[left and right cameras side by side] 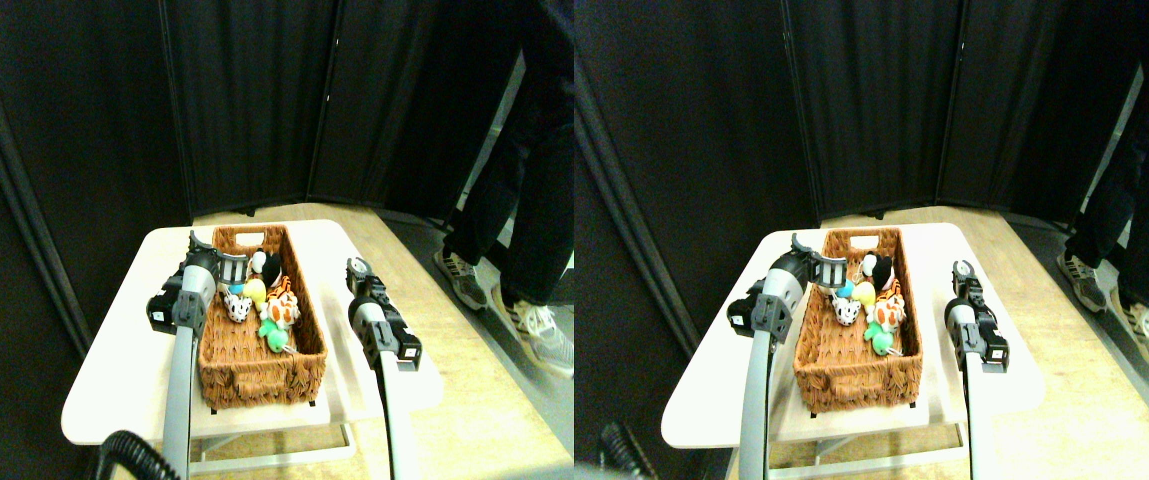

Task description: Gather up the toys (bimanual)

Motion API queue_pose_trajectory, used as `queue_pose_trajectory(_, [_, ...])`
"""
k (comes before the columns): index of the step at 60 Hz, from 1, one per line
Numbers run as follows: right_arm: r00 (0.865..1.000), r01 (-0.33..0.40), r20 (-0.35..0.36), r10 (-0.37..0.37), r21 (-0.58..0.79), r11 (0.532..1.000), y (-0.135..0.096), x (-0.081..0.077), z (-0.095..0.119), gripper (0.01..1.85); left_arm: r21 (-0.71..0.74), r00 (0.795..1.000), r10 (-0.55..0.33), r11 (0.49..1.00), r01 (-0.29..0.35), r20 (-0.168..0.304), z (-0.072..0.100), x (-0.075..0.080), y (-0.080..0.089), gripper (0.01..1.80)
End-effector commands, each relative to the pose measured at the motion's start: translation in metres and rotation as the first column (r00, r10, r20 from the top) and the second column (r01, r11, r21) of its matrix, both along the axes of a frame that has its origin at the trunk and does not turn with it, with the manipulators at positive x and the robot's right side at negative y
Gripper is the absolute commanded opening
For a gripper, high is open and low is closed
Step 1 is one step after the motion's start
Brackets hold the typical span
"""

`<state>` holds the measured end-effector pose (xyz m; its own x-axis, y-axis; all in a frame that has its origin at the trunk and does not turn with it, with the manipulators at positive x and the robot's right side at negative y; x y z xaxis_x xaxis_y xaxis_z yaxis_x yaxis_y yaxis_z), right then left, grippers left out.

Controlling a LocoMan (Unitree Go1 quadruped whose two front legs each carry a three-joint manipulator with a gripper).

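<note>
i hold the left gripper (232,270), jaws unreadable, over the long brown wicker basket (259,375) above the small plush toys (269,295), right gripper (358,268) likewise unclear.

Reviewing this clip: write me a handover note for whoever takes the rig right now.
Left hand: over the wicker basket's left rim, near the toys; whether it holds anything is unclear.
Right hand: above the white table, right of the basket, nothing visibly in it.
Toys: all visible ones lie in the basket: black-and-white plush, yellow, spotted white, orange-striped, green.
Done: no toys seen on the table.
Left: confirm the left hand is empty, then withdraw.
A person stands at right.
</note>
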<state>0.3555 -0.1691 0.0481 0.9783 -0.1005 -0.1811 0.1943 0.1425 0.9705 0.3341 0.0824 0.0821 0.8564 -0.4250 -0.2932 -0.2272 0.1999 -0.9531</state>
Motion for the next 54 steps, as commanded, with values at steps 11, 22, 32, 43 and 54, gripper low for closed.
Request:
queue_pose_trajectory(11, [0.999,0.007,0.052,-0.006,-0.023,1.000,-0.002,-0.001,0.009,0.01,-0.023,0.986,0.142,0.990,-0.141,0.082,0.005,-0.001,0.045,0.50])
queue_pose_trajectory(22, [0.999,-0.003,0.045,0.002,0.006,1.000,-0.002,-0.001,0.010,0.01,0.036,0.972,0.179,0.982,-0.186,0.151,-0.001,-0.010,0.087,0.19])
queue_pose_trajectory(32, [0.999,-0.020,0.039,0.020,-0.002,1.000,0.001,0.000,0.011,0.01,0.065,0.960,0.217,0.971,-0.231,0.176,-0.011,-0.021,0.109,0.01])
queue_pose_trajectory(43, [0.997,-0.061,0.041,0.061,0.015,0.998,0.004,0.000,0.012,0.01,0.049,0.952,0.260,0.961,-0.271,0.163,-0.029,-0.029,0.127,0.01])
queue_pose_trajectory(54, [0.991,-0.122,0.053,0.122,0.006,0.992,0.010,-0.004,0.018,0.01,0.036,0.949,0.277,0.958,-0.285,0.148,-0.055,-0.027,0.135,0.01])
